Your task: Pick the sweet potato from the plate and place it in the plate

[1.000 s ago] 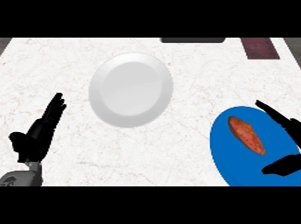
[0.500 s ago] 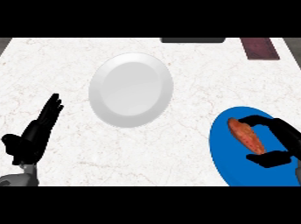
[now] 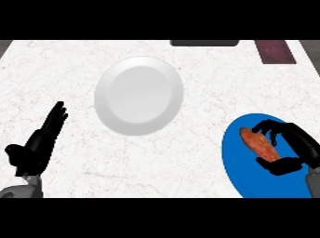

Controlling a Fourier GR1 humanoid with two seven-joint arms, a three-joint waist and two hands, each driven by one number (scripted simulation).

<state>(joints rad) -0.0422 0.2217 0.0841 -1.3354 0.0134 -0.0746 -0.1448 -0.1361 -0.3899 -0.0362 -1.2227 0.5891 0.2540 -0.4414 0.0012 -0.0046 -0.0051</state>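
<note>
An orange-brown sweet potato (image 3: 258,144) lies on the blue plate (image 3: 240,167) at the lower right. My right hand (image 3: 296,145) is over that plate with its fingers curled over the potato's far end and its thumb under the near end. A white plate (image 3: 139,95) sits in the middle of the counter with nothing on it. My left hand (image 3: 37,148) rests open at the lower left, fingers straight and pointing away, well apart from both plates.
A dark red rectangular object (image 3: 275,51) lies at the counter's far right edge. A dark flat object (image 3: 204,42) shows at the far edge near the middle. The counter is white marble.
My right hand's fingers have curled tighter round the sweet potato on the blue plate. The left hand has barely shifted.
</note>
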